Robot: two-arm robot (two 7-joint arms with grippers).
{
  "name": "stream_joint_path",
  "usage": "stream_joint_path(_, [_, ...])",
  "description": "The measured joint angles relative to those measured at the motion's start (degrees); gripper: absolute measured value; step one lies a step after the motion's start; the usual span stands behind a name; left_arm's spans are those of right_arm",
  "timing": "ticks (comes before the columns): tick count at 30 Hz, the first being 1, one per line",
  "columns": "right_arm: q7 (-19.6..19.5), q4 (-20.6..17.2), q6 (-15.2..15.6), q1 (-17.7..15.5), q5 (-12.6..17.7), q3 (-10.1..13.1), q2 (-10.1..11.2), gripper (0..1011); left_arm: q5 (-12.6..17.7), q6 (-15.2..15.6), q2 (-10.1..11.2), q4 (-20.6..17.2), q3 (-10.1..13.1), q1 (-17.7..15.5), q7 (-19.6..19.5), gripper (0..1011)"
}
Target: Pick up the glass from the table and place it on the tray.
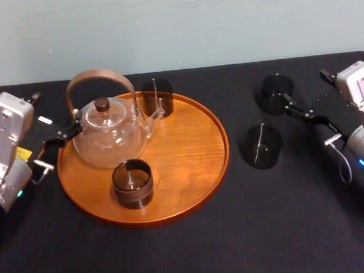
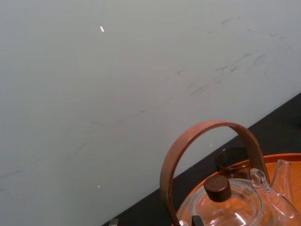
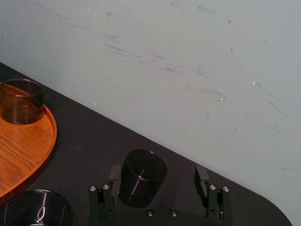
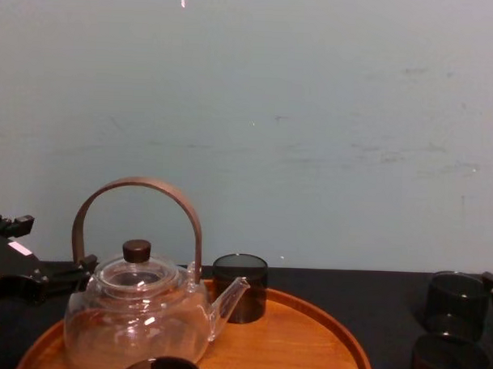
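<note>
One black table (image 1: 178,255), pale wall (image 1: 174,24).

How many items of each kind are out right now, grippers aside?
Dark glasses: 4 (back glass and front glass on the tray; far glass and near glass on the table)
Teapot: 1
Tray: 1
Total: 6
</note>
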Motion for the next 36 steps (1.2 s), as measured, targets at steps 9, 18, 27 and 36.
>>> stream_joint_path(9, [0.0, 0.0, 0.0, 0.0, 0.0, 0.0, 0.0, 1002, 0.0, 0.0, 0.0, 0.0, 0.0, 0.0, 0.0, 1009])
stream_joint_path(18, [0.0, 0.0, 0.0, 0.0, 0.0, 0.0, 0.0, 1002, 0.0, 0.0, 0.0, 0.0, 0.0, 0.0, 0.0, 1010])
stream_joint_path(27, [0.0, 0.0, 0.0, 0.0, 0.0, 0.0, 0.0, 1002, 0.0, 0.0, 0.0, 0.0, 0.0, 0.0, 0.0, 1010])
stream_joint_path(36, [0.0, 0.0, 0.0, 0.0, 0.0, 0.0, 0.0, 1002, 0.0, 0.0, 0.0, 0.0, 0.0, 0.0, 0.0, 1010])
